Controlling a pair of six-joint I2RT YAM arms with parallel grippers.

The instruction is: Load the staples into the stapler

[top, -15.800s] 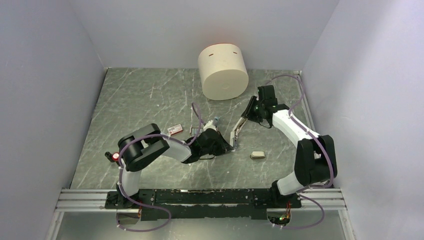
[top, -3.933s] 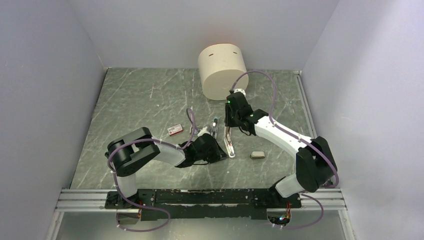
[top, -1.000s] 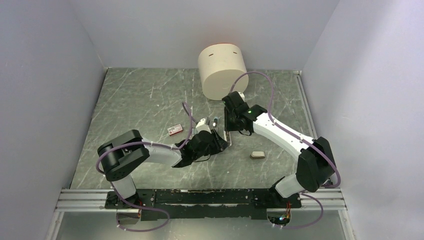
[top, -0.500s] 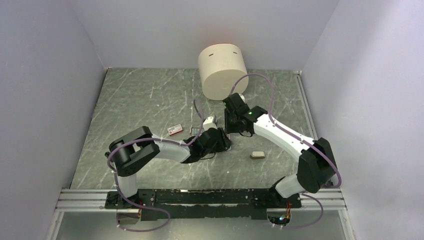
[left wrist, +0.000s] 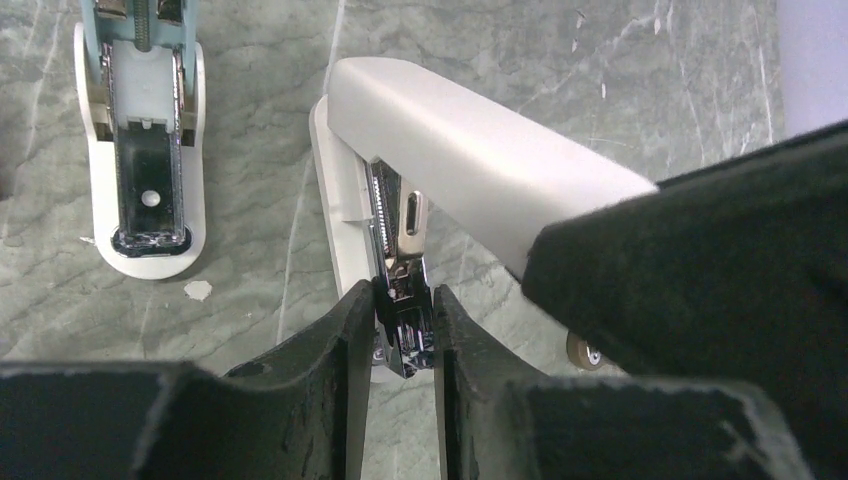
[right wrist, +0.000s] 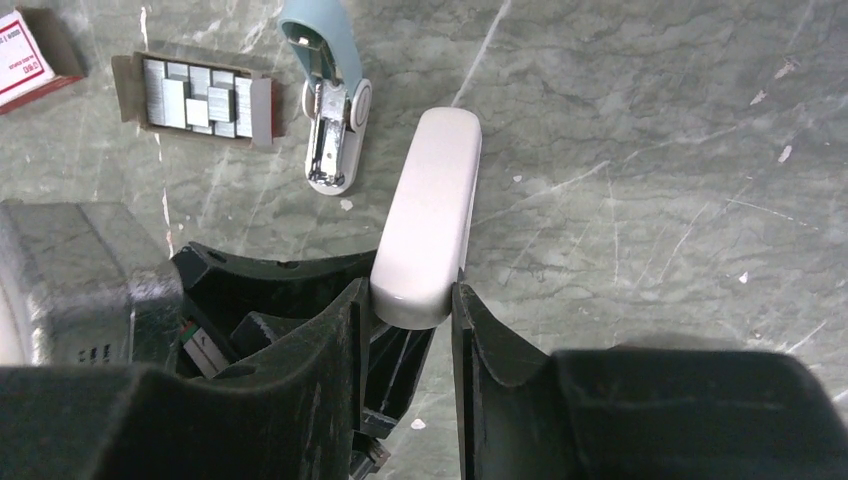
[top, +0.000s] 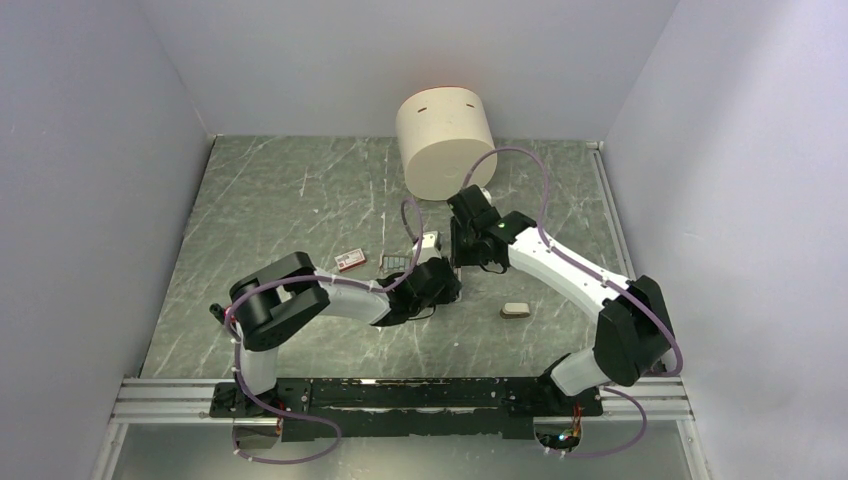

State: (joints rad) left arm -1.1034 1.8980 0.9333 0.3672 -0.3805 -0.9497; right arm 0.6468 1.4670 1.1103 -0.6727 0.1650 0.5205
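Observation:
The white stapler (left wrist: 470,165) lies open in the middle of the table, its cover (right wrist: 428,215) raised off the base. My left gripper (left wrist: 404,325) is shut on the near end of the stapler's metal inner rail (left wrist: 402,300). My right gripper (right wrist: 412,300) is shut on the rounded end of the white cover. In the top view the two grippers meet, left (top: 446,284) and right (top: 462,256), and hide the stapler. The staples lie as grey ridged blocks in an open cardboard tray (right wrist: 195,95), also seen in the top view (top: 395,262), beside the red-and-white box (top: 350,260).
A pale blue piece (left wrist: 140,150) lies open just left of the stapler, also in the right wrist view (right wrist: 335,110). A short beige-grey piece (top: 515,310) lies to the right. A large cream cylinder (top: 446,140) stands at the back.
My left gripper has closed in under the right gripper. The staple tray now shows beside it. The right gripper has moved in toward the left one.

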